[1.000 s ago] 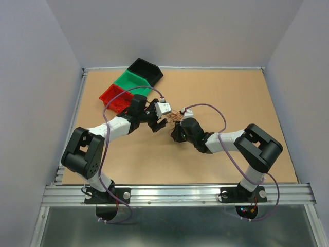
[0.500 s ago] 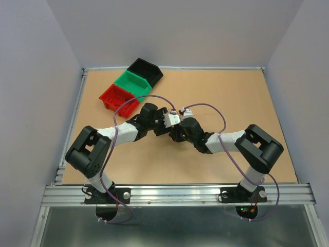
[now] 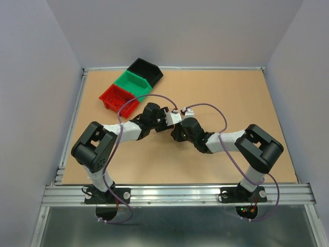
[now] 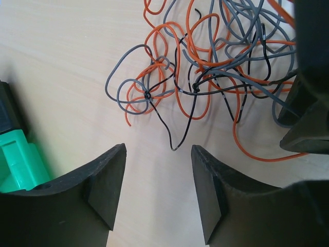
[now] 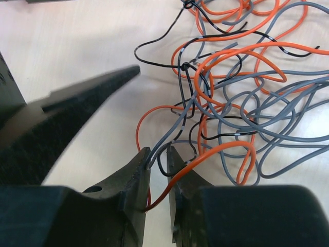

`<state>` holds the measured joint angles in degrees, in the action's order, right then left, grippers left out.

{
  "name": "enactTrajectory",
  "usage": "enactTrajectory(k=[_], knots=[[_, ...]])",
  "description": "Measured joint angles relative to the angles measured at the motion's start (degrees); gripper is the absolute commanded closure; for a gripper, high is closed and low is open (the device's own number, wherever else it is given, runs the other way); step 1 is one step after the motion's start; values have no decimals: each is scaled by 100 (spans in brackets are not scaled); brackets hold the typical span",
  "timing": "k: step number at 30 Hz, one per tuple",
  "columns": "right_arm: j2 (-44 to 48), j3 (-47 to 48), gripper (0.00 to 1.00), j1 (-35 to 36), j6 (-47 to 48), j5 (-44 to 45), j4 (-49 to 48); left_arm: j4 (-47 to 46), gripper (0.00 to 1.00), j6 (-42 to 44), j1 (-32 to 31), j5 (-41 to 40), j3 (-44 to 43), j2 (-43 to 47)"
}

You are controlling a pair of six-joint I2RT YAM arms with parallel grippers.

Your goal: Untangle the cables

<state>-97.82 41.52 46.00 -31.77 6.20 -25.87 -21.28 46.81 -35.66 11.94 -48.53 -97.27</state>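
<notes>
The cables (image 4: 198,88) are thin orange, grey and black wires, knotted in one curly tangle on the tan table. My left gripper (image 4: 159,149) is open just short of the tangle. A bent loop of black wire lies at its tips, and nothing is between them. My right gripper (image 5: 159,152) is shut on the cables (image 5: 184,66): grey, black and orange strands run between its fingers at the tangle's near edge. In the top view both gripper heads meet over the tangle and hide it.
Red bin (image 3: 117,98), green bin (image 3: 132,82) and black bin (image 3: 145,69) stand in a row at the back left. A corner of the green bin (image 4: 18,159) shows left of my left gripper. The right gripper's black body (image 4: 308,118) borders the tangle.
My left arm has moved a little right and down, closer to the tangle and the right gripper, and its jaws have narrowed. The right arm has kept still with its grip.
</notes>
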Motion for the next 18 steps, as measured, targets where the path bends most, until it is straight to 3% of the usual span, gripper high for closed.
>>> enactTrajectory(k=[2,5,6,8,9,10,18], knots=[[0,0,75,-9,-13,2,28,-31,43,57,-28,-98,0,-4],[2,-22,75,-35,-52,57,107,-85,59,131,-87,-256,-50,-101],[2,-35,75,-55,-70,85,149,-85,71,151,-105,-297,-92,-151],[0,-66,75,-90,-90,131,214,-90,81,184,-140,-345,-177,-260],[2,-81,75,-92,-103,133,221,-105,93,195,-164,-409,-216,-332],[7,-101,75,-92,-114,129,227,-118,99,201,-166,-450,-219,-354],[210,-129,75,-48,-72,144,216,-162,100,133,-164,-444,-138,-181]])
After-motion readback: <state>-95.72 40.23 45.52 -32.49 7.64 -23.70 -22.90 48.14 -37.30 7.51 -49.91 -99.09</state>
